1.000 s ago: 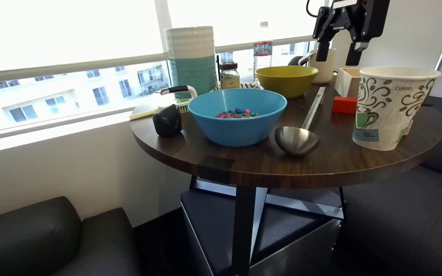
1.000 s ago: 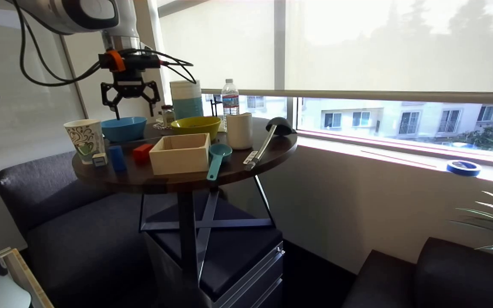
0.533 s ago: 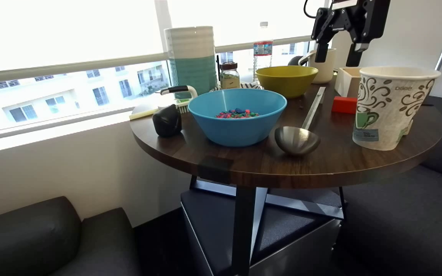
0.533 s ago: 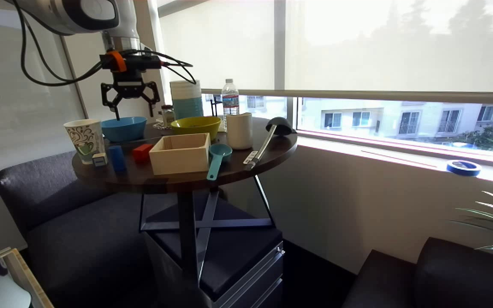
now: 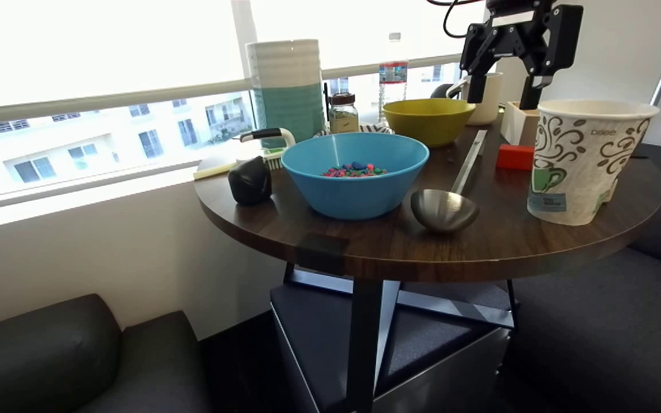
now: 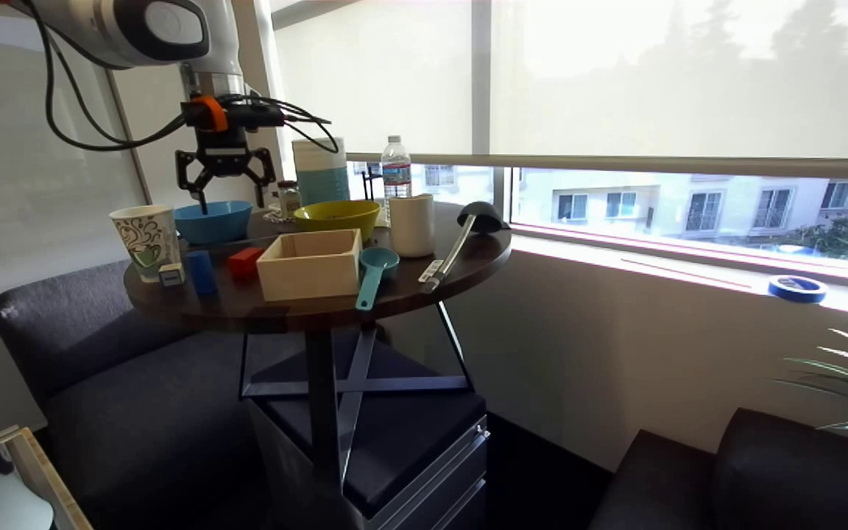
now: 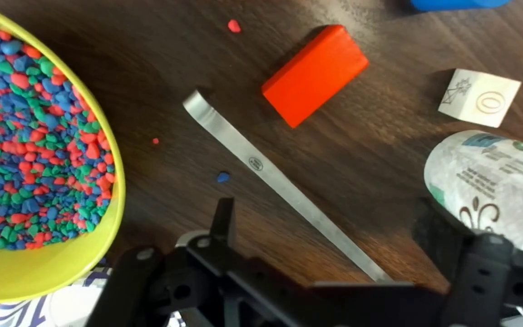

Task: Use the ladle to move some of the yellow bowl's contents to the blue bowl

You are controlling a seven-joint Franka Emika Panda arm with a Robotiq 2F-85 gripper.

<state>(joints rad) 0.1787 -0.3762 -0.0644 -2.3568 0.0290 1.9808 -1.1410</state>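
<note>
The silver ladle lies on the table, its round cup (image 5: 444, 211) beside the blue bowl and its long flat handle (image 7: 284, 188) crossing the wrist view. The blue bowl (image 5: 353, 195) holds some coloured pebbles; it also shows in an exterior view (image 6: 214, 227). The yellow bowl (image 5: 428, 123) stands behind it; in the wrist view its rim (image 7: 118, 177) is at the left, with many red, blue and green pebbles inside. My gripper (image 5: 502, 103) is open and empty above the table. In the wrist view the handle lies below and between its fingers (image 7: 323, 206). The ladle cup is hidden there.
A paper cup (image 5: 588, 166), red block (image 7: 315, 75) and small cube (image 7: 479, 97) stand near the ladle. A wooden box (image 6: 310, 269), teal scoop (image 6: 374, 272), white mug (image 6: 411, 228), black ladle (image 6: 481, 215) and bottle (image 5: 393, 77) are also on the table.
In the last half second my gripper has come down a little towards the table, still open. The ladle and both bowls have not moved.
</note>
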